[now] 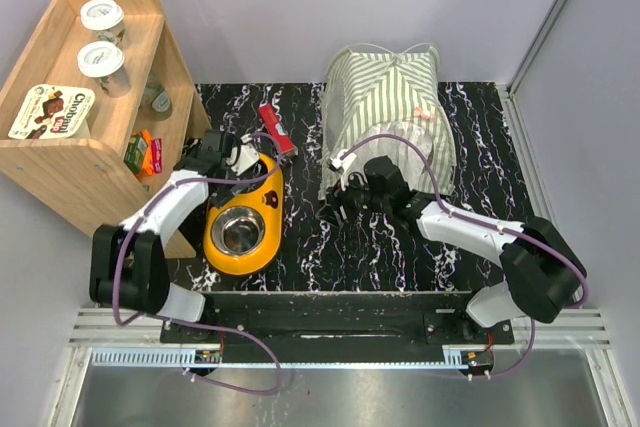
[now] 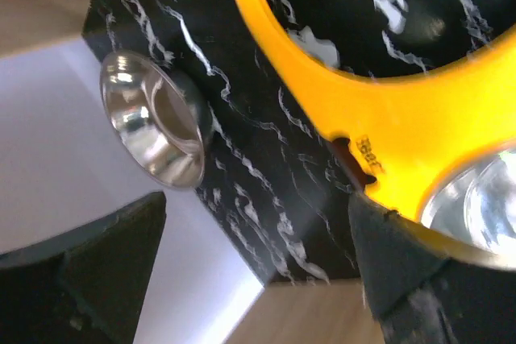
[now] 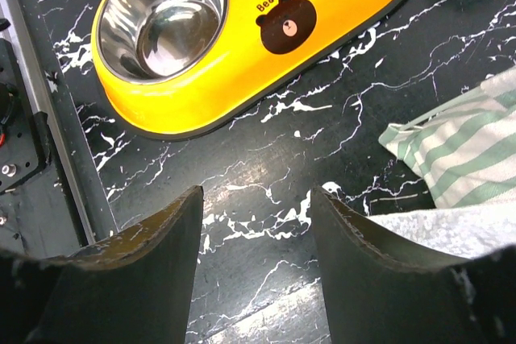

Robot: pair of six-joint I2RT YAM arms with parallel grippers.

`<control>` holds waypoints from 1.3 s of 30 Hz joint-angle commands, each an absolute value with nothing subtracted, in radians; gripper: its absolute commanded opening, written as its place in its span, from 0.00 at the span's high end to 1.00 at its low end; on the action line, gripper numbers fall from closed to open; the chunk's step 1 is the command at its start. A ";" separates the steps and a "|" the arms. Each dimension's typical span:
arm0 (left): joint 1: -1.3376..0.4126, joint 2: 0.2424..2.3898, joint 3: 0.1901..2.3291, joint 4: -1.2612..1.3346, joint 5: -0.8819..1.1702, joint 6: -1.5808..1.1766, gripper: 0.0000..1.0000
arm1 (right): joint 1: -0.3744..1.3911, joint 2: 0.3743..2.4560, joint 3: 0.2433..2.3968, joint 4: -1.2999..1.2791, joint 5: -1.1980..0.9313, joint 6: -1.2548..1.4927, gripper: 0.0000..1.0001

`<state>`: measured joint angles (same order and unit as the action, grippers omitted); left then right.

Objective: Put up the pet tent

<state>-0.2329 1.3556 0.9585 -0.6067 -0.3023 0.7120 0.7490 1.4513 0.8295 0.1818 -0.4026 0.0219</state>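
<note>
well, at lower centre the right gripper (image 3: 256, 199) stands partly open, holding nothing, over the table (image 3: 266, 142); mid-left the left gripper (image 1: 215, 152) gapes wide, empty, by the feeder (image 1: 265, 187); the tent (image 1: 390, 107) sits upper right of centre, just beyond the right gripper

One tent (image 1: 385, 97), one feeder (image 1: 262, 197), probably two bowls (image 1: 238, 230), two cups (image 1: 102, 15).

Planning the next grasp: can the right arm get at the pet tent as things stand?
Probably yes: the right gripper, jaws open, hovers beside the pet tent's near corner, with only bare table between them.
</note>
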 commanded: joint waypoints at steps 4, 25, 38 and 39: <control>-0.163 1.554 1.037 -0.341 -0.572 0.844 0.20 | 0.758 1.402 0.813 0.207 -0.376 0.006 0.38; -0.074 1.934 1.158 -0.108 -0.784 1.035 0.42 | 0.759 1.417 0.765 0.235 -0.382 -0.058 0.38; -0.002 2.043 1.288 -0.371 -0.643 0.844 0.56 | 0.758 1.390 0.749 0.233 -0.402 -0.081 0.37; -0.002 2.042 1.308 -0.417 -0.615 0.813 0.56 | 0.759 1.391 0.749 0.233 -0.400 -0.081 0.37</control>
<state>-0.0105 2.0361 1.2350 -0.2501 -0.7029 0.9237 0.7494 1.4277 0.7486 0.1970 -0.3920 -0.0593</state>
